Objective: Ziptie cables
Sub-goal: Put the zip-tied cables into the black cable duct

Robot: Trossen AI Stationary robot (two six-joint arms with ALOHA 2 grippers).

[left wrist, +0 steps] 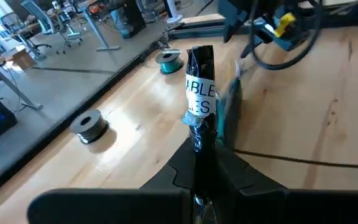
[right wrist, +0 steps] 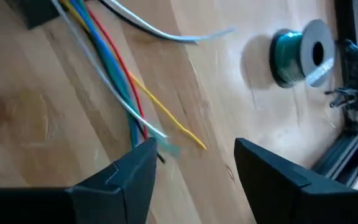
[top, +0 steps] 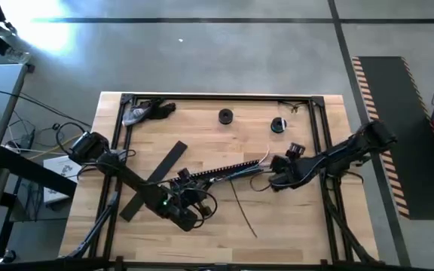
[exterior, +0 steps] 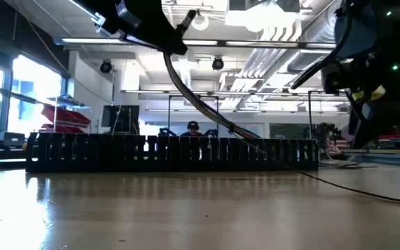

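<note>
The right claw point(right wrist: 191, 180) gapes wide beside the cables point(right wrist: 114, 68); the left claw point(left wrist: 202, 180) pinches the black labelled bag point(left wrist: 201, 93).

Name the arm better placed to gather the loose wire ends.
Right. The right gripper hangs open directly over the cables' free ends, while the left gripper is shut on a black labelled bag.

Free room: you have bare table point(top: 292, 218) on the near side of the slotted channel point(top: 228, 170).
Obstacles: two wire spools point(top: 225, 116) stand beyond it.
</note>
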